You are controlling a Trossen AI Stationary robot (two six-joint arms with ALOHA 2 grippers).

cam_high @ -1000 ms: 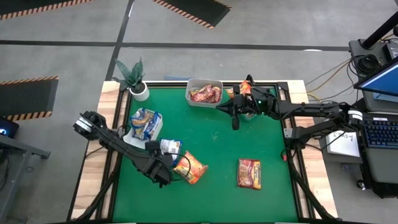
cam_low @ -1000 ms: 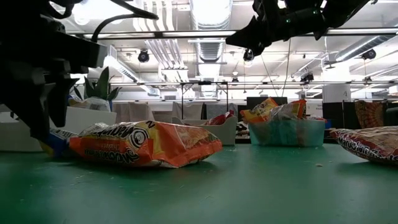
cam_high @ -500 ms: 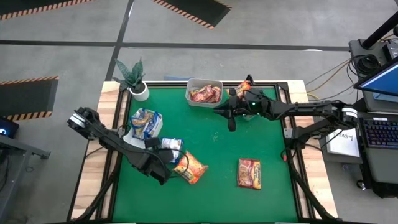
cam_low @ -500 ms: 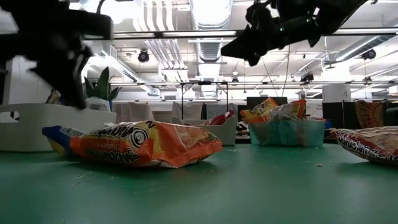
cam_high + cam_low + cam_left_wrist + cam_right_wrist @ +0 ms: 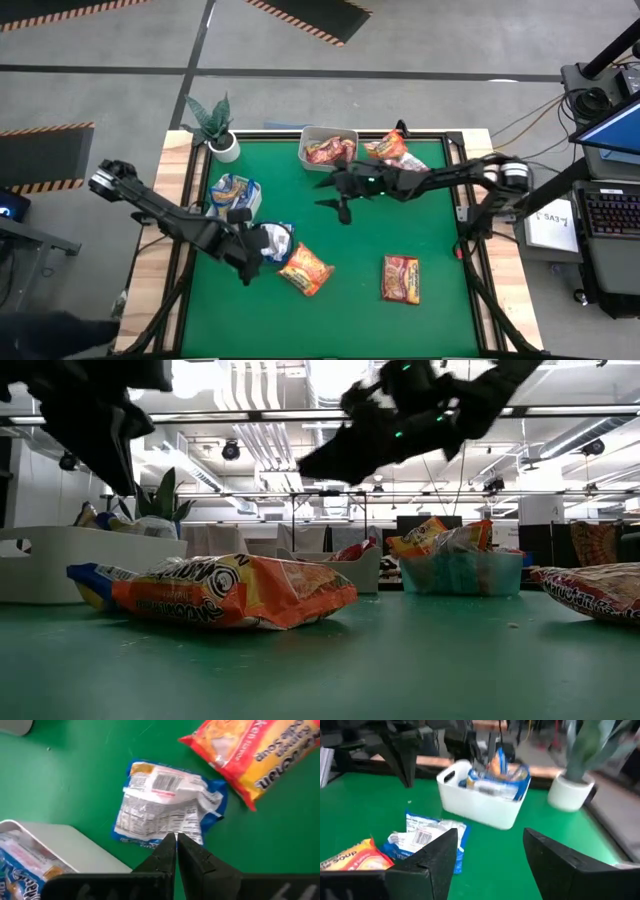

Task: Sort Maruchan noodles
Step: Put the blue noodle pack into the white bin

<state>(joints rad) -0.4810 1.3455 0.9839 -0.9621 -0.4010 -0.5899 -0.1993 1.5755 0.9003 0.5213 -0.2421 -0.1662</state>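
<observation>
A blue-and-white noodle packet [image 5: 272, 240] lies flat on the green mat, printed back up [image 5: 165, 805]. An orange packet [image 5: 305, 270] lies next to it, and a dark red one [image 5: 400, 278] toward the near right. My left gripper [image 5: 176, 845] hangs shut above the blue packet's edge, well clear of the table [image 5: 120, 470]. The blue packet [image 5: 92, 580] stays on the mat. My right gripper [image 5: 490, 855] is open with nothing between its fingers, high over the mat's middle [image 5: 343, 212].
A white tub [image 5: 210, 212] holding blue packets stands at the left, beside a potted plant [image 5: 215, 125]. A grey tub [image 5: 305, 150] with red packets and a tub with orange packets [image 5: 392, 148] stand along the far edge. Bare mat shows at the near middle.
My left gripper has risen from the mat beside the blue packet, which stays on the table. My right gripper has moved from the tub of orange packets toward the table's left and near side, out over the middle.
</observation>
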